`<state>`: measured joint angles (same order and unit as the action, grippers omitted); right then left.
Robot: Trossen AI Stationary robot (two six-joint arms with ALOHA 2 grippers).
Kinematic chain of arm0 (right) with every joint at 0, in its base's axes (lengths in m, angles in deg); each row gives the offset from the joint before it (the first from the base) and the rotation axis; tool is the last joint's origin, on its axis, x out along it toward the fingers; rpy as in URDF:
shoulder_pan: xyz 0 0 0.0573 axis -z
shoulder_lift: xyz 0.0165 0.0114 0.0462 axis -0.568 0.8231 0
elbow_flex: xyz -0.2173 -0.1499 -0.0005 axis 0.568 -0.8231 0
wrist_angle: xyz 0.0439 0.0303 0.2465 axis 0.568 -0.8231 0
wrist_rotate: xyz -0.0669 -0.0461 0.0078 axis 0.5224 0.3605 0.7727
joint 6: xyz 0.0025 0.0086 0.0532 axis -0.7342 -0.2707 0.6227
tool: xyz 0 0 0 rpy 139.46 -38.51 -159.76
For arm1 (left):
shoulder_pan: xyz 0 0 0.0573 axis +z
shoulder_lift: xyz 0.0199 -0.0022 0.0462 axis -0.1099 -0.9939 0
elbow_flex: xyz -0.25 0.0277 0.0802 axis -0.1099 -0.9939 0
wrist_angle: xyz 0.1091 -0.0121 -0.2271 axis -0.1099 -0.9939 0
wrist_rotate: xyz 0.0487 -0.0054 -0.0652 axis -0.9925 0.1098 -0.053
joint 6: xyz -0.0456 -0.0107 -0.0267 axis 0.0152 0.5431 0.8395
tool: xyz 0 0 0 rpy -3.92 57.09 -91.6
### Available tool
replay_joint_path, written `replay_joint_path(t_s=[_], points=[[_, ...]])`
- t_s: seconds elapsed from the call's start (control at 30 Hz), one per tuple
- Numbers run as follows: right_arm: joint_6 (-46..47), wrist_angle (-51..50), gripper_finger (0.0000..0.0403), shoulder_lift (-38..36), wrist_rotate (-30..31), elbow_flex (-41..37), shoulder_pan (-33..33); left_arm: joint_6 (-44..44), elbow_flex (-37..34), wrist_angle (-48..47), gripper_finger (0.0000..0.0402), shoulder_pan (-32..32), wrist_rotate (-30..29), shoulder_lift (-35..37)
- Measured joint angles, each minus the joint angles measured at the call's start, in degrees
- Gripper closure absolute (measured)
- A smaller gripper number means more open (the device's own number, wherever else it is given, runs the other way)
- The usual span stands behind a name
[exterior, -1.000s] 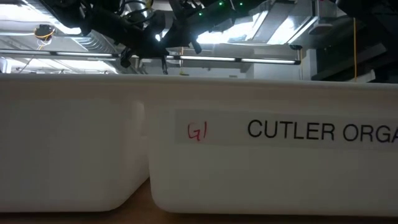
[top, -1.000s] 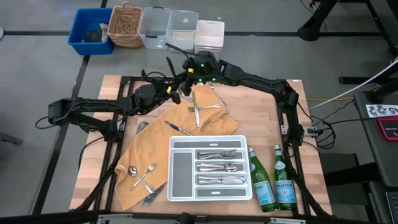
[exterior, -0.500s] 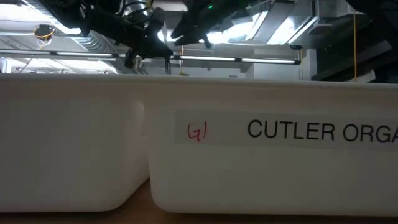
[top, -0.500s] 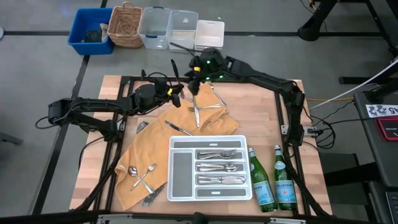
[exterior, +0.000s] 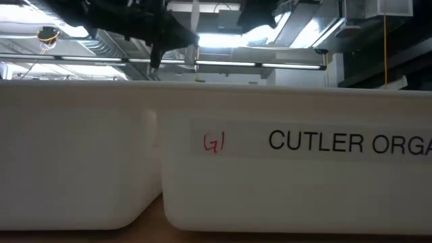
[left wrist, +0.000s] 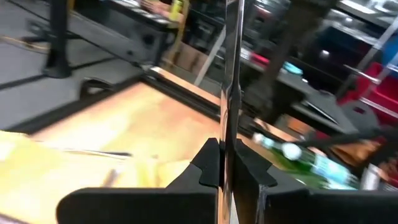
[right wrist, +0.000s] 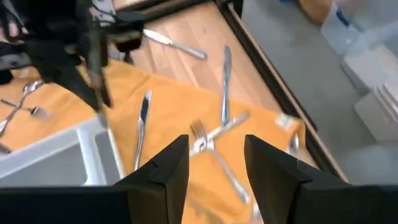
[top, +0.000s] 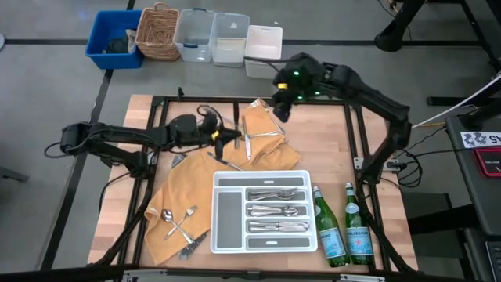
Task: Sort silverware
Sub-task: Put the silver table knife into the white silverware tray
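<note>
My left gripper [top: 228, 135] [left wrist: 225, 149] hovers over the orange cloth [top: 200, 184] at the table's far middle, shut on a slim piece of silverware [left wrist: 231, 74] that stands upright. My right gripper [top: 279, 112] [right wrist: 216, 146] hangs open and holds nothing, high above the cloth's far right corner. More silverware lies loose on the cloth: a cluster [top: 252, 137] [right wrist: 211, 140], a knife [top: 225, 162], and a spoon and fork [top: 176, 219]. Sorted silverware [top: 274, 211] lies in the white divided tray [top: 218, 211]. My left gripper pinches the slim piece between its two fingers [left wrist: 208, 162], on its lower stretch [left wrist: 226, 134]. The fingers come about level from the table's left and lie across the piece. The piece stands upright, its long end rising above the fingers [exterior: 195, 34], clear of the cloth.
Two green glass bottles [top: 344, 231] stand right of the tray. A blue bin [top: 113, 39], a wicker basket [top: 156, 31] and clear containers [top: 227, 37] sit beyond the table's far edge. In the low view the tray's wall [exterior: 270, 175] blocks most of the picture.
My right gripper has pulled away from my left gripper, rising and going toward the table's far right corner. The slim piece stays with my left gripper, which has swung toward the table's near edge and turned with it.
</note>
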<state>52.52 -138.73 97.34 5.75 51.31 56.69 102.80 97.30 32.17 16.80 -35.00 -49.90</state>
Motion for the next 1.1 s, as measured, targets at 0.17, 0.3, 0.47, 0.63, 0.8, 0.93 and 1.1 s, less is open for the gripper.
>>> replay_joint_path(t_s=[0.17, 0.3, 0.47, 0.63, 0.8, 0.93, 1.1], points=[[1.8, -5.6, 0.0247, -3.5, 0.0, 0.0, 0.0, 0.1, 0.1, 5.9, 0.0394, -7.3, 0.1, -3.2], [2.0, -8.9, 0.0247, -5.2, -0.5, 0.0, 0.0, -0.1, 3.1, 9.7, 0.0394, -13.1, 0.2, -9.4], [2.0, -15.3, 0.0247, -5.8, -5.2, 0.0, 0.0, -0.2, 10.9, 8.5, 0.0393, -19.3, 0.5, -19.8], [2.0, -22.6, 0.0247, -5.9, -7.2, -0.4, 0.0, -0.2, 20.1, 1.9, 0.0389, -24.1, 3.8, -28.9], [2.0, -25.5, 0.0247, -5.9, -6.6, -1.6, 0.0, -3.0, 27.7, -9.1, 0.0394, -28.0, 4.7, -35.3], [1.9, -25.1, 0.0247, -5.8, -6.1, -2.8, 0.0, -3.3, 30.3, -10.7, 0.0386, -29.7, 4.8, -38.8], [1.9, -24.5, 0.0247, -5.8, -5.6, -4.4, 0.0, -3.2, 30.8, -10.9, 0.0390, -30.8, 4.7, -42.0]])
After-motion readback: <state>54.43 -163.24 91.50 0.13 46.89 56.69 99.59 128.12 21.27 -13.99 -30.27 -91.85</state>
